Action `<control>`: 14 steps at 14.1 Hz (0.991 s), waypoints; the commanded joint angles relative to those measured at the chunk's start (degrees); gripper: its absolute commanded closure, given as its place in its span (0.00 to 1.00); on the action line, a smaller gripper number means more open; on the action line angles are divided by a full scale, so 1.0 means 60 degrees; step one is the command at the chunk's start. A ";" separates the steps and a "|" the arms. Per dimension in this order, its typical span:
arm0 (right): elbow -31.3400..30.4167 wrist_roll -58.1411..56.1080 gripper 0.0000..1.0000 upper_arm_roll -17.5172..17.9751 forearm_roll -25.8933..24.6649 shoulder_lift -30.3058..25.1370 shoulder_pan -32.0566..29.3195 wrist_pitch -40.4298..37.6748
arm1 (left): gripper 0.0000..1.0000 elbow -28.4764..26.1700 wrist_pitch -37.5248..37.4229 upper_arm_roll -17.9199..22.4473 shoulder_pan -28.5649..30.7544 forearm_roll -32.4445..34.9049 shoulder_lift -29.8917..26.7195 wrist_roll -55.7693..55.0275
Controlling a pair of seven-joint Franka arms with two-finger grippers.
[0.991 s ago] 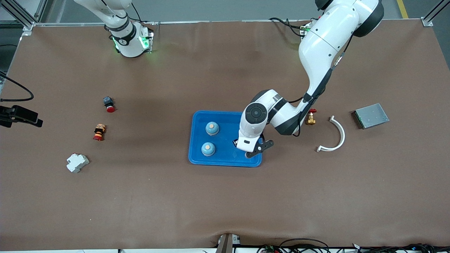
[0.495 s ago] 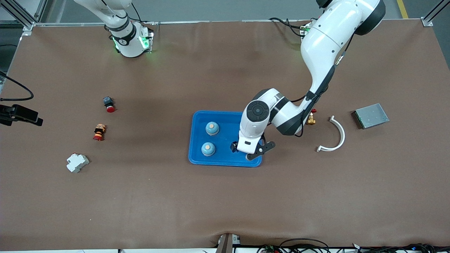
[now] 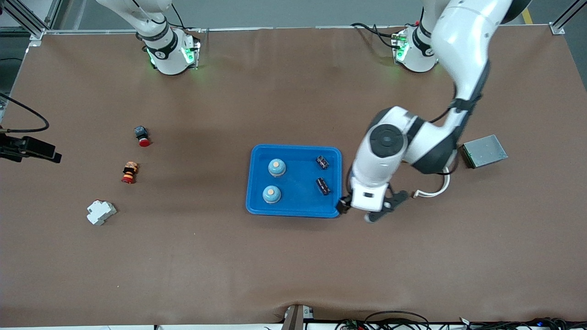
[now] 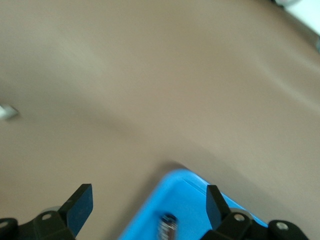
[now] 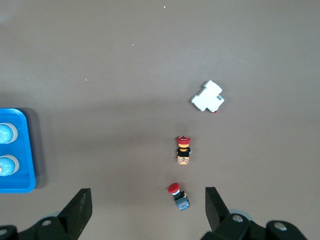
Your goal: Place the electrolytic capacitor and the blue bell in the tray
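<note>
The blue tray [image 3: 298, 195] lies mid-table. In it stand two blue bells [image 3: 277, 167] [image 3: 271, 194], and two dark electrolytic capacitors [image 3: 323, 161] [image 3: 323, 185] lie toward the left arm's end. My left gripper [image 3: 369, 208] hangs open and empty just off the tray's corner at that end. Its wrist view shows the tray [image 4: 197, 200] and one capacitor [image 4: 167, 227] between the spread fingers of the left gripper [image 4: 147, 200]. The right gripper [image 5: 147, 205] is open, high over the right arm's end, at the left edge of the front view. Its camera catches the tray [image 5: 25, 175] and both bells [image 5: 6, 134] [image 5: 6, 165].
Toward the right arm's end lie two red-capped switches [image 3: 142, 135] [image 3: 130, 172] and a white breaker [image 3: 101, 212]. A grey metal plate [image 3: 484, 151] and a white curved piece [image 3: 445, 184], partly hidden by the left arm, lie toward the left arm's end.
The left gripper opened over the tray, left a capacitor there, then rose and swung off the tray toward the left arm's end. Both capacitors now show.
</note>
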 commanded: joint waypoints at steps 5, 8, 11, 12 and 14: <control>-0.1085 0.1930 0.00 0.0010 0.0520 -0.0508 0.0880 0.0348 | 0.00 -0.0263 -0.1315 -0.0271 0.2361 -0.0939 -0.0753 0.4263; -0.2269 0.2896 0.00 0.0010 0.0521 -0.1064 0.1582 0.1239 | 0.00 -0.0234 -0.1419 -0.0285 0.3329 -0.0984 -0.0753 0.6434; -0.3297 0.4403 0.00 0.0010 0.0521 -0.1373 0.2490 0.2105 | 0.00 -0.0205 -0.1419 -0.0300 0.4077 -0.0984 -0.0783 0.8543; -0.3386 0.4901 0.00 0.0010 0.0521 -0.1330 0.2769 0.2237 | 0.00 -0.0190 -0.1579 -0.0300 0.4137 -0.0984 -0.0913 0.8926; -0.3605 0.5752 0.00 0.0010 0.0521 -0.1271 0.3253 0.2545 | 0.00 -0.0190 -0.1800 -0.0286 0.4269 -0.0984 -0.1249 0.9222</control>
